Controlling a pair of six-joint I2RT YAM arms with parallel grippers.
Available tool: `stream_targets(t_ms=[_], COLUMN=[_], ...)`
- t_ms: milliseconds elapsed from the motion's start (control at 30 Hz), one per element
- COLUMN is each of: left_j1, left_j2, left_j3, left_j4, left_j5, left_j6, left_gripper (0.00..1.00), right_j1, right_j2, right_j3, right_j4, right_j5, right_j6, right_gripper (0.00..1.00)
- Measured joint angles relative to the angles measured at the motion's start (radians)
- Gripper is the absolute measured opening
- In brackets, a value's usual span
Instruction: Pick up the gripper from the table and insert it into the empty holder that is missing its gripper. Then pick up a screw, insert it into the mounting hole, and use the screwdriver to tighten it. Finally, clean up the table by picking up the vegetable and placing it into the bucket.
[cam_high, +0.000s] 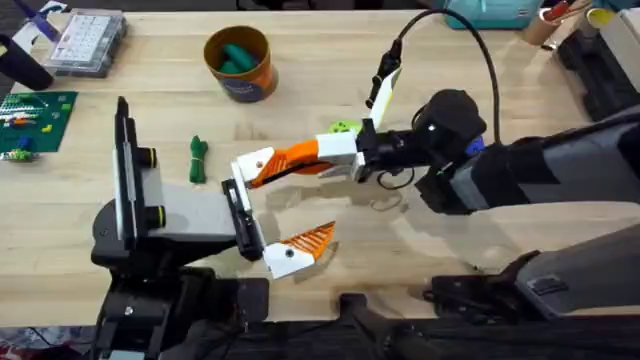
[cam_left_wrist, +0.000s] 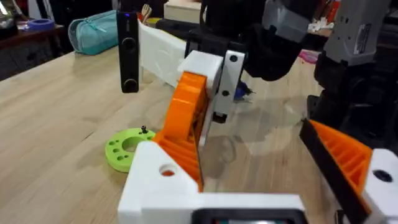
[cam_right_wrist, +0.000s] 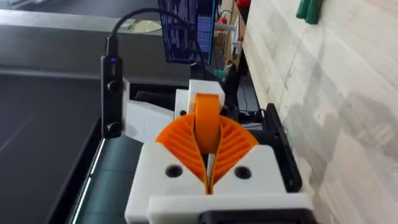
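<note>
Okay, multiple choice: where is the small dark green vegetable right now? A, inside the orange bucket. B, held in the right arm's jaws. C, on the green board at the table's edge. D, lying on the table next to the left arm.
D: the vegetable lies on the bare table beside the left arm, apart from the bucket, which holds smoother teal pieces.

one bucket (cam_high: 238, 62), upper middle of the frame, two teal-green pieces (cam_high: 236, 57) inside. one vegetable (cam_high: 198, 159), dark green, on the bench (cam_high: 300, 120). one lime-green disc (cam_high: 343, 128). one clear parts box (cam_high: 85, 41), upper left. one green board (cam_high: 35, 120), left edge. two robot arms.
</note>
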Motion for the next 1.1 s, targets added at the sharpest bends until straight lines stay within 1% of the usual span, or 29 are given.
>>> stream_targets(t_ms=[133, 267, 367, 567, 767, 1100], left_j1=[0.000, 0.000, 0.000, 0.000, 0.000, 0.000], left_j2=[0.000, 0.000, 0.000, 0.000, 0.000, 0.000], left_j3=[0.000, 0.000, 0.000, 0.000, 0.000, 0.000], left_j4=[0.000, 0.004, 0.009, 0.000, 0.000, 0.000], left_j5=[0.000, 0.000, 0.000, 0.000, -0.004, -0.009], left_j6=[0.000, 0.008, 0.016, 0.009, 0.004, 0.000], left_gripper=[0.991, 0.991, 0.991, 0.991, 0.991, 0.991], right_j1=[0.000, 0.003, 0.007, 0.021, 0.045, 0.055], right_j2=[0.000, 0.000, 0.000, 0.000, 0.000, 0.000], right_j3=[0.000, -0.006, -0.021, -0.066, -0.072, -0.073], right_j4=[0.002, 0.039, 0.066, 0.105, 0.108, 0.103], right_j5=[0.000, 0.006, 0.026, 0.076, 0.121, 0.167], right_j6=[0.000, 0.000, 0.000, 0.000, 0.000, 0.000], right_gripper=[0.015, 0.015, 0.014, 0.014, 0.014, 0.013])
